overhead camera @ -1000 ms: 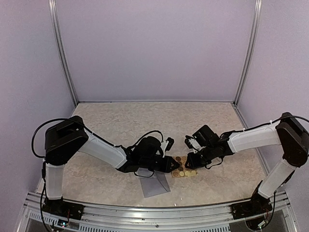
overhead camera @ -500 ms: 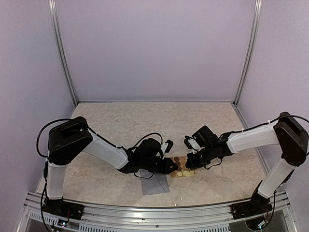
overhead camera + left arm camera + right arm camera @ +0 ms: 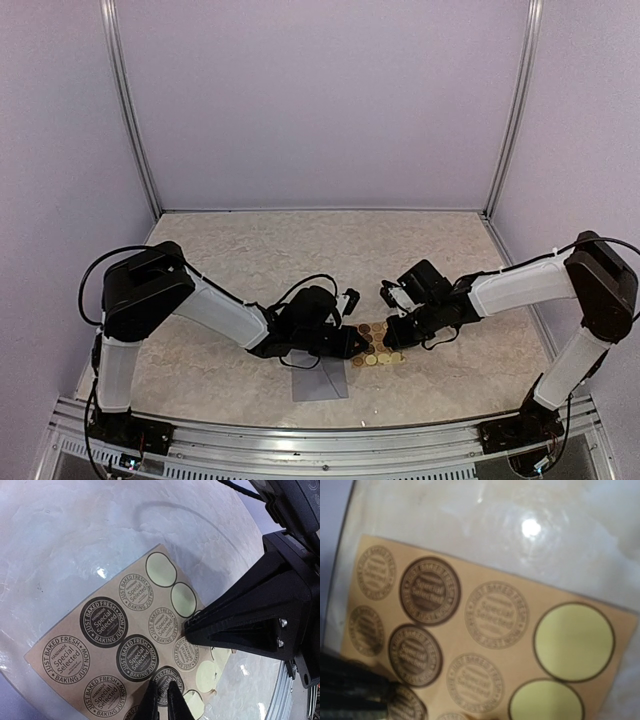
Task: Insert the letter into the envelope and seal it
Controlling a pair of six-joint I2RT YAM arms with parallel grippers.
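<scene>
**Both grippers closed down on the sticker sheet, envelope lying off to the side**

The left gripper [image 3: 161, 699] is being held with its jaws drawn to a thin slit. Its tips are being set on a dark round sticker [image 3: 163, 676] in the inner part of the sticker sheet [image 3: 107, 630]. Whether that sticker is being pinched cannot be told.

The right gripper [image 3: 189, 626] is being kept fully clenched with nothing between its jaws. It is being pointed straight at the left gripper, and its tip is being rested on the sheet just ahead and to the right of the left tips. In the right wrist view the left gripper's dark fingers [image 3: 357, 692] are being pressed onto a dark sticker inside the sheet.

The envelope [image 3: 322, 383] is being left flat on the table [image 3: 250, 260]. It lies just behind the left gripper toward the arm bases, its far edge is being covered by the left wrist, and it is apart from both sets of fingertips.
</scene>
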